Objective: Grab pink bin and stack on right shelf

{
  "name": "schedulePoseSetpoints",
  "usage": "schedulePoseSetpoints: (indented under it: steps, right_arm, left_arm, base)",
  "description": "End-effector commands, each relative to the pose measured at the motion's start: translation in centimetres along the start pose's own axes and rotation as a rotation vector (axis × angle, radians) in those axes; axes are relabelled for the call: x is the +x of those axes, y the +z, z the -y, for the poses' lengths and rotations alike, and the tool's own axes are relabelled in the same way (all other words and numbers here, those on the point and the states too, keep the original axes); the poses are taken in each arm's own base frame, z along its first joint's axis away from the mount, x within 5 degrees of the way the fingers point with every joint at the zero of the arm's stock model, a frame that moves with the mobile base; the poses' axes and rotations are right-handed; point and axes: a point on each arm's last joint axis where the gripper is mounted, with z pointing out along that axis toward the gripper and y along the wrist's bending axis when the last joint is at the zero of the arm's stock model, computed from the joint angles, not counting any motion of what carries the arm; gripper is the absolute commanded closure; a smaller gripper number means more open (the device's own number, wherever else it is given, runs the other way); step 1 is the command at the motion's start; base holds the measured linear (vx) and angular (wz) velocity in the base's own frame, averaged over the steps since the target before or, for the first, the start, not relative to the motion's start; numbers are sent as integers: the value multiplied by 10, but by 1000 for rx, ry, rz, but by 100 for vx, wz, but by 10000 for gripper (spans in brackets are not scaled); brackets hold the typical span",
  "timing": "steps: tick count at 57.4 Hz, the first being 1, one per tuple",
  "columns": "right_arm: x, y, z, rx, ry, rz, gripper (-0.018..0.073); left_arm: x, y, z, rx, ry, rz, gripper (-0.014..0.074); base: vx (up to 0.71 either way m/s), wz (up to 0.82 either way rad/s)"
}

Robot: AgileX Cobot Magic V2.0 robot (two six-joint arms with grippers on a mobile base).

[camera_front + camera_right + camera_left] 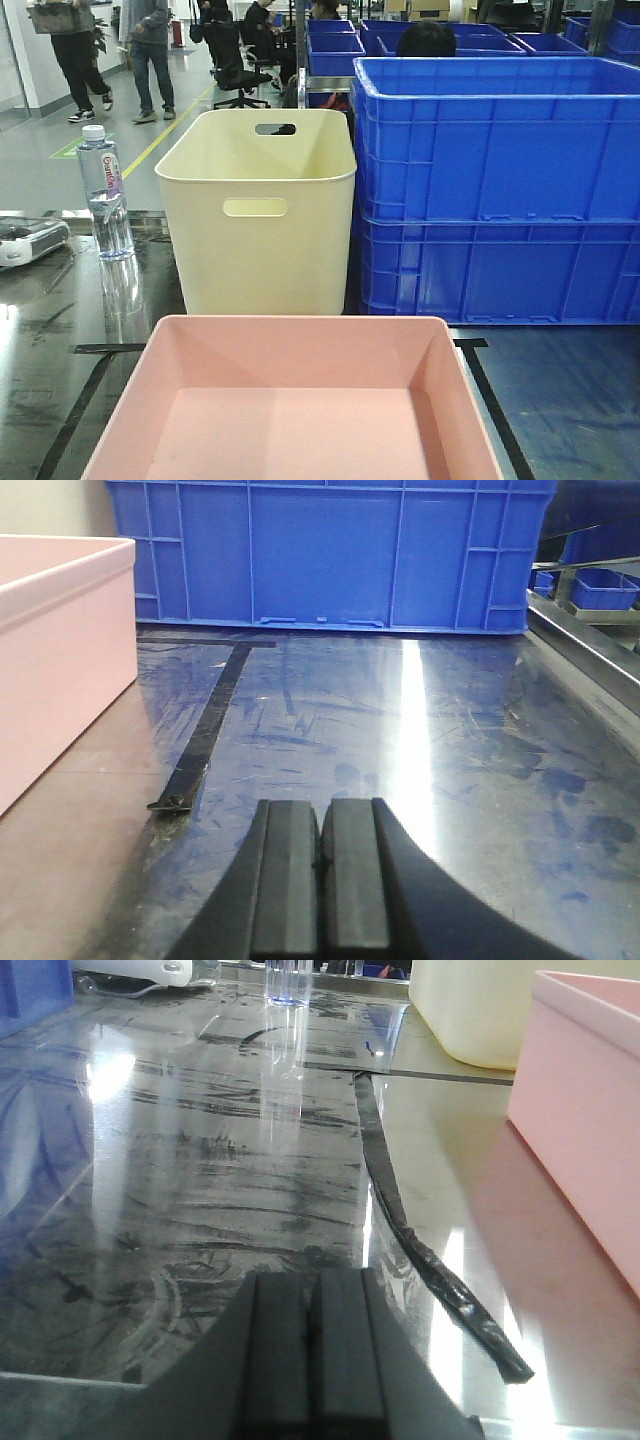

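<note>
Your pink bin (300,400) sits empty and upright on the dark glossy surface (560,400), nearest the front camera, its near edge cut off by the frame. Take the pink bin as your reference. Directly behind it stands the taller cream bin (262,215) with handle slots, close but with a strip of bare surface between them. Behind and to the right of the pink bin you have two blue ribbed crates (500,190) stacked one on the other, just beside the cream bin. Behind and to the left stands a clear water bottle (104,195) with a white cap, and further left a small white device (28,240) at the frame edge. Black tape lines (495,400) run along both sides of the pink bin, close to its walls; the left wrist view shows one strip (400,1220) slightly wavy but flat on the surface. Your left gripper (312,1360) is low over the surface to the left of the pink bin, fingers pressed together with nothing between them, not touching the bin wall. Your right gripper (322,880) is low to the right of the bin, fingers likewise closed on nothing, clear of the wall. People and office chairs are visible in the far background.
</note>
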Motion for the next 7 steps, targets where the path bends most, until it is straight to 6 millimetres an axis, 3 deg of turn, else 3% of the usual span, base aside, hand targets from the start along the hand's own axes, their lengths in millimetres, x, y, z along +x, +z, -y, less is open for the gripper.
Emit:
schedulePoseSetpoints:
  steps: [1, 7]
  right_arm:
    - [-8, -1, 0, -1, -9, 91, 571]
    - [-8, -1, 0, -1, -9, 91, 571]
  left_arm:
    - [-2, 0, 0, 14, -10, 77, 604]
    - [-2, 0, 0, 14, -10, 77, 604]
  base:
    - [0, 0]
    - [0, 0]
